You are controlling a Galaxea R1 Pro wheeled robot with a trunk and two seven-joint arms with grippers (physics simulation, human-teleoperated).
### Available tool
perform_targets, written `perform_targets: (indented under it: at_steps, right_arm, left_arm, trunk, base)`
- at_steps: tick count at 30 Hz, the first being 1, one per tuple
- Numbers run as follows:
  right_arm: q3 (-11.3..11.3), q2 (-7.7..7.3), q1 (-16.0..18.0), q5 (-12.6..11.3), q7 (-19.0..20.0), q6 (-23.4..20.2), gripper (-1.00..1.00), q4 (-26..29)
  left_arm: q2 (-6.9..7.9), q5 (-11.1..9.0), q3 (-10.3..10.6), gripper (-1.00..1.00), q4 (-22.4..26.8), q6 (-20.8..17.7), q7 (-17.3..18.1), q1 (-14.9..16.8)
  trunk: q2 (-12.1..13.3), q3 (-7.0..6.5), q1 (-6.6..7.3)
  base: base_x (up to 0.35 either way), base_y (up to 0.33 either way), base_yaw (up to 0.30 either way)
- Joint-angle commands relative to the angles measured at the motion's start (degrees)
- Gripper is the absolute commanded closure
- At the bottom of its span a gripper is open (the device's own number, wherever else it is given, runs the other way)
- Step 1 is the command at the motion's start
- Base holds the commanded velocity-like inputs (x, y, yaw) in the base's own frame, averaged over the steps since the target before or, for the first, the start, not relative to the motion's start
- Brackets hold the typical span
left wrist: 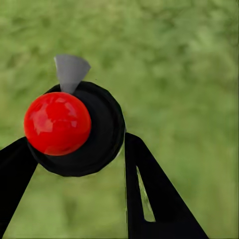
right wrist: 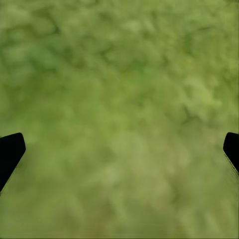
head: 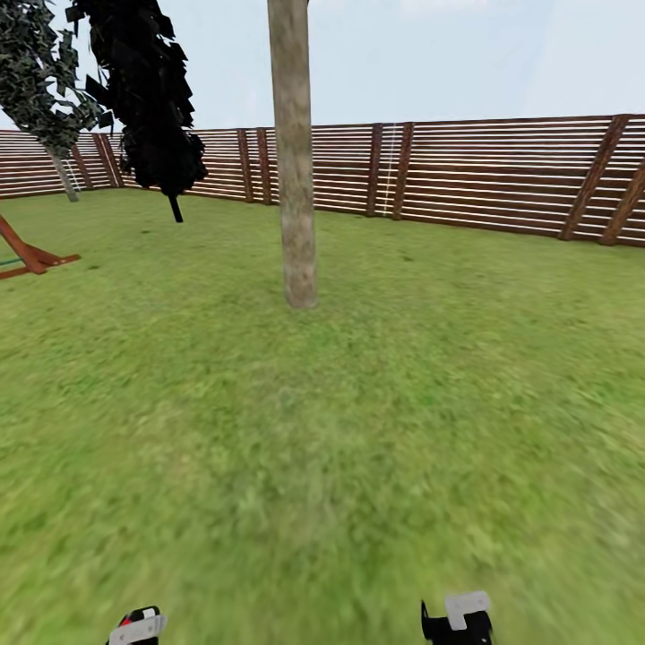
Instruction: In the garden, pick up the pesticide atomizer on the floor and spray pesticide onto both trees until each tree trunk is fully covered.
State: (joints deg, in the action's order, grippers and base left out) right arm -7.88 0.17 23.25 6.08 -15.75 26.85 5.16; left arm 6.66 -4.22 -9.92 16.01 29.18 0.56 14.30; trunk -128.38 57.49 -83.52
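Out on the lawn (head: 358,430), I'm facing a bare grey-tan trunk (head: 296,179) standing straight ahead, rooted in the grass well in front of me. Behind it runs the slatted fence (head: 502,175), and off to the left there's a dark leafy tree (head: 152,98) with a paler one (head: 45,81) beside it, plus a bit of reddish wooden frame (head: 31,255) at the edge. Down at the bottom of my head view, both arms poke in. My left jaws (left wrist: 74,154) are clenched on the atomizer (left wrist: 74,127): through the wrist camera I see its black round body, red ball top and little grey nozzle sitting between the two black fingers (left wrist: 154,199), with grass beyond. My right jaws (right wrist: 119,149) hang released, fingertips (right wrist: 10,152) spread wide apart over plain green grass, holding nothing.
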Motion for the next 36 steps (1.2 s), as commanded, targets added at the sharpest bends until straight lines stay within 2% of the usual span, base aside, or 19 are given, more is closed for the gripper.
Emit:
perform_targets:
  at_steps: [1,8,16,24,31,36]
  right_arm:
    - [-0.15,0.01,0.04,0.60,-0.60,-0.05,-1.00,-0.06]
    - [-0.20,0.04,0.04,0.51,-0.60,0.02,-1.00,0.02]
    - [-0.12,-0.05,0.04,0.52,-0.60,0.04,-1.00,0.02]
    - [-0.12,-0.01,0.04,0.52,-0.60,0.04,-1.00,0.02]
    - [-0.12,0.01,0.04,0.57,-0.60,0.04,-1.00,0.02]
    - [-0.15,-0.05,0.04,0.66,-0.60,0.04,-1.00,-0.02]
  left_arm:
    - [0.02,-0.44,0.16,1.00,-0.06,0.18,0.06,0.03]
    - [0.02,-0.51,0.11,1.00,-0.02,0.25,0.06,0.03]
    - [0.03,-0.77,-0.08,1.00,-0.01,0.27,0.06,0.03]
    - [0.02,-0.83,-0.04,1.00,-0.01,0.27,0.06,0.03]
    - [0.06,-0.96,-0.10,1.00,-0.01,0.27,0.06,0.03]
    - [0.02,-0.96,-0.05,1.00,-0.01,0.27,0.06,0.03]
  trunk:
    - [-0.02,0.05,-0.03]
    - [-0.02,0.06,-0.03]
    - [-0.02,0.31,-0.03]
    - [-0.02,0.33,-0.03]
    - [-0.02,0.33,-0.03]
    - [-0.02,0.33,-0.03]
  base:
    - [0.342,0.000,0.000]
    - [0.342,0.000,0.009]
    - [0.342,0.000,0.179]
    - [0.342,0.000,0.030]
    - [0.342,0.000,0.239]
    - [0.342,0.000,0.073]
